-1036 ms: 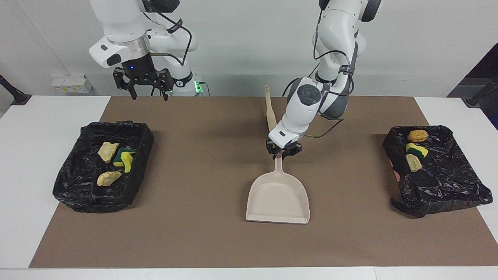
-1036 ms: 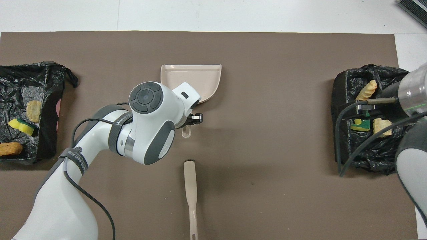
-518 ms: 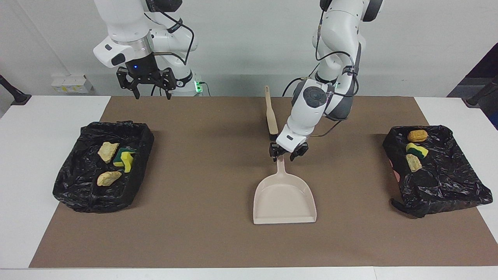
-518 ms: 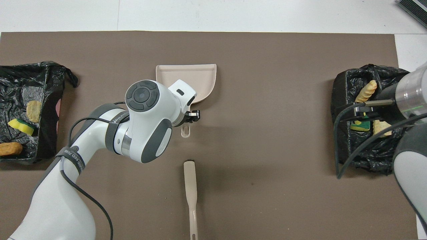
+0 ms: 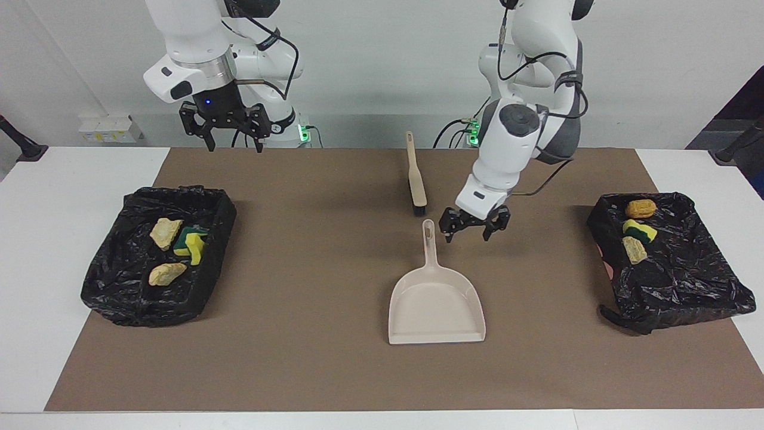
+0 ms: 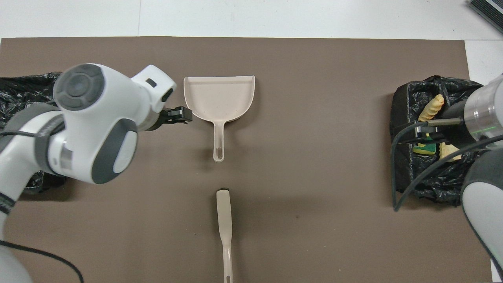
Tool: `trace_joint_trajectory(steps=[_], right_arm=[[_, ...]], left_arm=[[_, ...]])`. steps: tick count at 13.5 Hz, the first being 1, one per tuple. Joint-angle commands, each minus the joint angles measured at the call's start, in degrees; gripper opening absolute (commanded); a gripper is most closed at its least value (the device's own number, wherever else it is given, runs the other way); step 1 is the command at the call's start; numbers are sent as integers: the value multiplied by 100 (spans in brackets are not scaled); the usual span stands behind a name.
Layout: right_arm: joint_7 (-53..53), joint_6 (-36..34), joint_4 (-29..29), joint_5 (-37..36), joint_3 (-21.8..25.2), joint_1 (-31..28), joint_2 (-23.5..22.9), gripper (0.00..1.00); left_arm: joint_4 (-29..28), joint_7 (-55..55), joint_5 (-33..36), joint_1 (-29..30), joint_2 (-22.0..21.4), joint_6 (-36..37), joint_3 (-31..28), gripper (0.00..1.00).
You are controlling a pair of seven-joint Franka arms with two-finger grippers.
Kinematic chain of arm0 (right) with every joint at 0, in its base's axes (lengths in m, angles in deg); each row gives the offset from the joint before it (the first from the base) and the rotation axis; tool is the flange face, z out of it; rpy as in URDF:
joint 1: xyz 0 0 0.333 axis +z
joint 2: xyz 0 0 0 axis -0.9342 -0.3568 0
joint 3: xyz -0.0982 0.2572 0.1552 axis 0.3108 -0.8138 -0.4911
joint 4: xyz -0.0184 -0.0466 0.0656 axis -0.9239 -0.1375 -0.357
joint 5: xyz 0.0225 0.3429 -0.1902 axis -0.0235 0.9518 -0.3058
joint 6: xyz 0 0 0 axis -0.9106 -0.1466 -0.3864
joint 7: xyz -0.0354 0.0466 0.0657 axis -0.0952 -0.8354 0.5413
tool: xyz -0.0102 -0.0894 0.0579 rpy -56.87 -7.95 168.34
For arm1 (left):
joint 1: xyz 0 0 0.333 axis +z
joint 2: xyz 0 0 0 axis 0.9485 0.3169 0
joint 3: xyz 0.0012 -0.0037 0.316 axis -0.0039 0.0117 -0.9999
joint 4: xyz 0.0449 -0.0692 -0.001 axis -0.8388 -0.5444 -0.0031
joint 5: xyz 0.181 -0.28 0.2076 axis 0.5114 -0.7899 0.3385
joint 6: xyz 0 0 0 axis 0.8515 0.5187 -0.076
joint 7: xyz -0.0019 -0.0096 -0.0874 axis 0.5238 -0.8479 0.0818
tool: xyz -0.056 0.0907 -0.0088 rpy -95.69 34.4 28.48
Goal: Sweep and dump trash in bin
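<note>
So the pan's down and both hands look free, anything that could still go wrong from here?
Two small risks. The open left gripper is rising well clear of the dustpan handle; a swing back down could knock it. The black liner of the bin at the left arm's end spills over the mat, so a low pass might snag it. The right gripper waits, open, up near its base.

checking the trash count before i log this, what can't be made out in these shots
- Overhead view: the left arm covers most of the bin at its end, so its trash is hidden.
- Overhead view: the right arm and cable cover part of the other bin; the right gripper is partly hidden too.
- Overhead view: the brush bristles cannot be seen.
</note>
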Motion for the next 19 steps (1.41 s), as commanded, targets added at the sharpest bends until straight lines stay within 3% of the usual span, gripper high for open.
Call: trace_joint_trajectory(steps=[1,11,14,19], right_arm=[[102,74,-89,129,-21,-30,77,100],[111,57,-89,138,-29,-30,86,100],[111,57,-89,173,-29,-38,86,100],[198,74,-89,173,-29,-21,86,100]], left_arm=[[-144,-828,62,566,-494,562,56,100],[40,-2665,88,1902,-1391,1704,12,100],[768,-2809,97,1991,-1383,2565,3,100],[1280,-2809,255,1982,-1409,3419,3,100]])
